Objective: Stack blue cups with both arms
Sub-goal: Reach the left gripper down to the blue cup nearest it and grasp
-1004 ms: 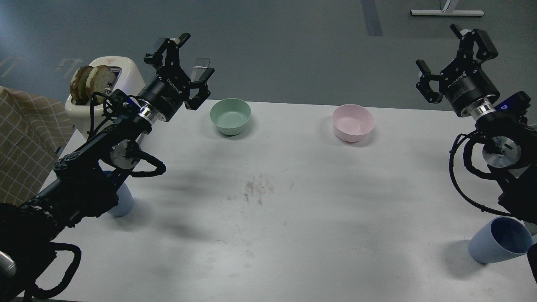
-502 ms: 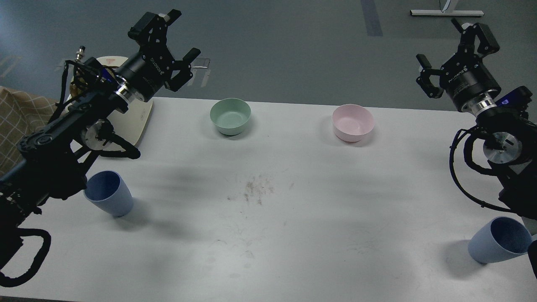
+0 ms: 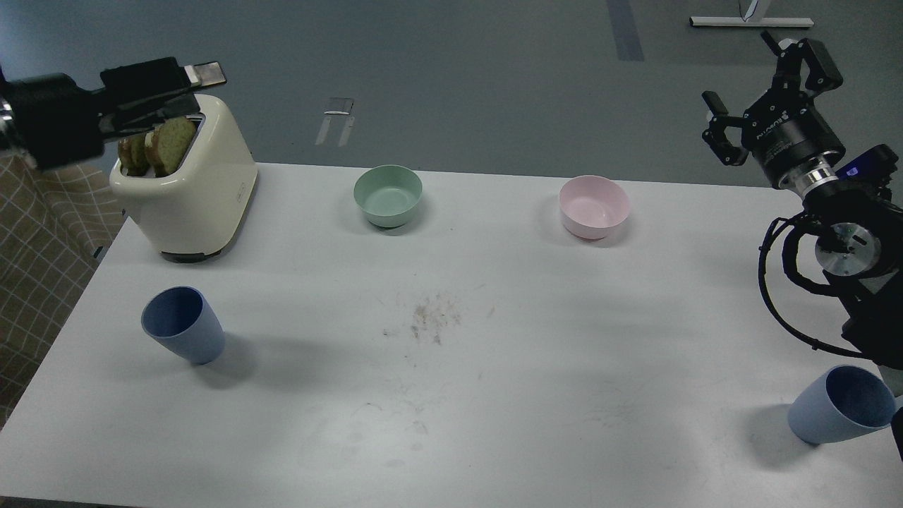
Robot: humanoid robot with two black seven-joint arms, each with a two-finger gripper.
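The left arm has swung away from over the table within the last second: its gripper [image 3: 180,88] now sits at ten o'clock, seen side-on above the toast [image 3: 159,144] in the cream toaster [image 3: 190,190], and from this angle I cannot tell whether its jaws are spread or pressed together. That retreat uncovers the left blue cup [image 3: 182,324], which stands upright at eight o'clock on the white table [image 3: 451,367], free of any contact. The right gripper [image 3: 772,95] has barely moved; it hovers at two o'clock past the table's far right corner, jaws spread and holding nothing. The right blue cup [image 3: 839,403] stands at four o'clock, very close to the table's right edge and partly under the right arm. Neither cup is grasped, so stacking has not begun. The table's middle, marked only by a scatter of scuffs [image 3: 432,319], offers wide open room for bringing the cups together. The pale green bowl [image 3: 387,195] and pink bowl [image 3: 593,206] sit along the far edge at twelve and one o'clock, well apart from both cups. The right cup's nearness to the edge probably calls for a careful approach.
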